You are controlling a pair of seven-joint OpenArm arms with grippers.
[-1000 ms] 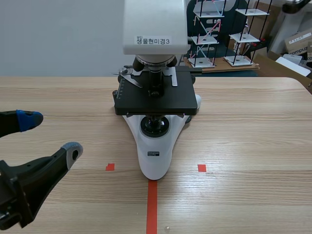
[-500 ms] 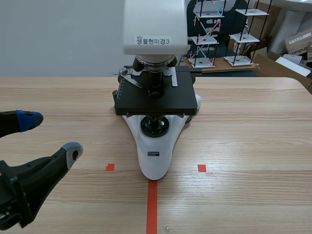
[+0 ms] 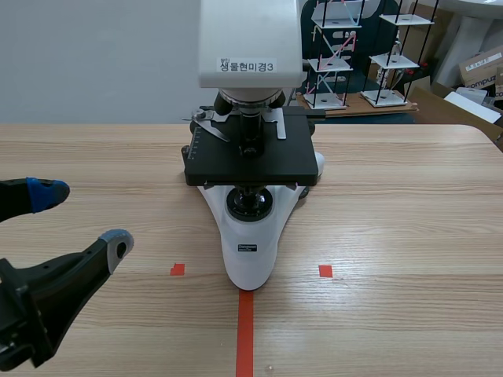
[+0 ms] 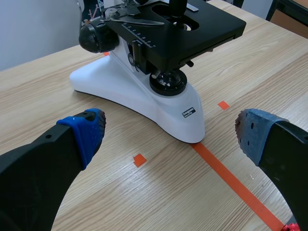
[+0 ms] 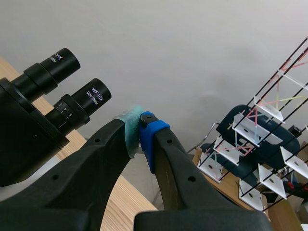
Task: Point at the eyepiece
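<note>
Centrally on the wooden tabletop point(image 3: 409, 204) stands the white-and-black microscope point(image 3: 250, 243), its base at the far end of the red tape line. At near left, the left gripper point(image 3: 82, 218) hovers low, fingers spread wide, holding nothing. Only the right wrist view shows the right gripper point(image 5: 139, 126), its fingers pressed together on nothing, tip just beside the eyepiece point(image 5: 85, 100) marked WF 10X, atop the microscope's head.

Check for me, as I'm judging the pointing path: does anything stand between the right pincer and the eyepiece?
Nothing visible does. The shut right pincer sits close beside the nearer eyepiece, and the small gap between them looks clear.
</note>
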